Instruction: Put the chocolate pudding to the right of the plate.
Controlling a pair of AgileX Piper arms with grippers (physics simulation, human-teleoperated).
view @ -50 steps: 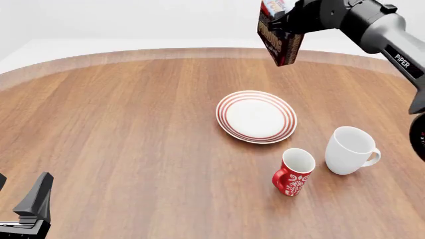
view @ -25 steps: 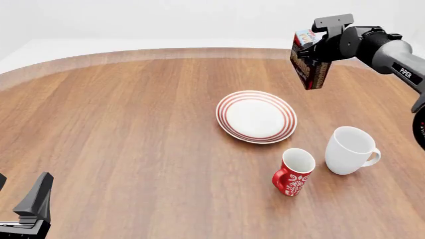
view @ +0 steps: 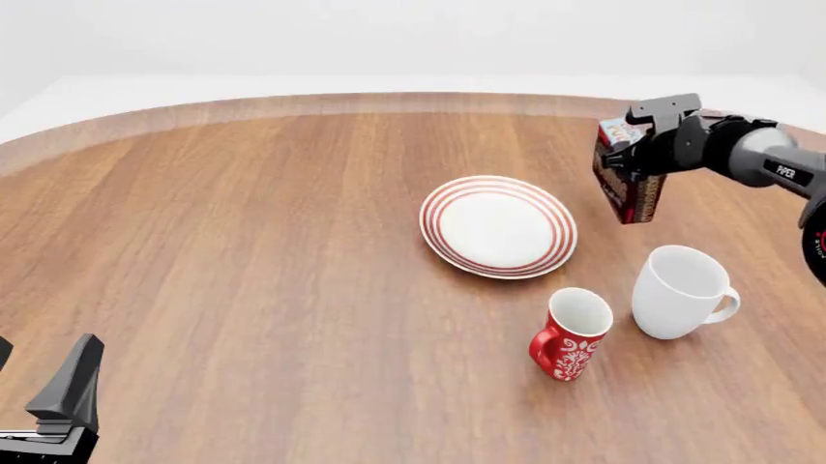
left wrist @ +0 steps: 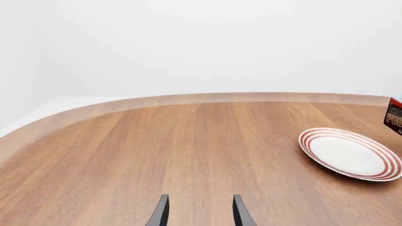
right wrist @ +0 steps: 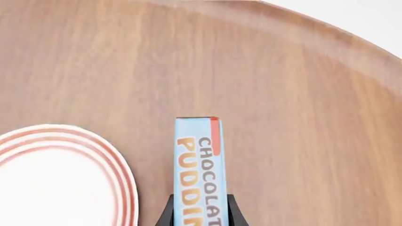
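Observation:
My right gripper (view: 630, 155) is shut on the chocolate pudding carton (view: 626, 186), holding it upright a little above the table just right of the plate (view: 498, 225). The right wrist view shows the carton's light-blue lettered top (right wrist: 197, 169) between the fingers, with the plate's red-ringed rim (right wrist: 122, 181) beside it. In the left wrist view the carton (left wrist: 394, 117) shows at the frame edge beyond the plate (left wrist: 349, 153). My left gripper (left wrist: 197, 212) is open and empty, low at the near left of the table (view: 58, 401).
A red patterned mug (view: 570, 334) and a white mug (view: 680, 291) stand in front of the plate, to its right. The white mug is just nearer than the held carton. The table's far edge (view: 387, 100) curves behind.
My right gripper has carried the carton down and to the right, from high behind the plate to low beside its right rim. The left arm has not moved.

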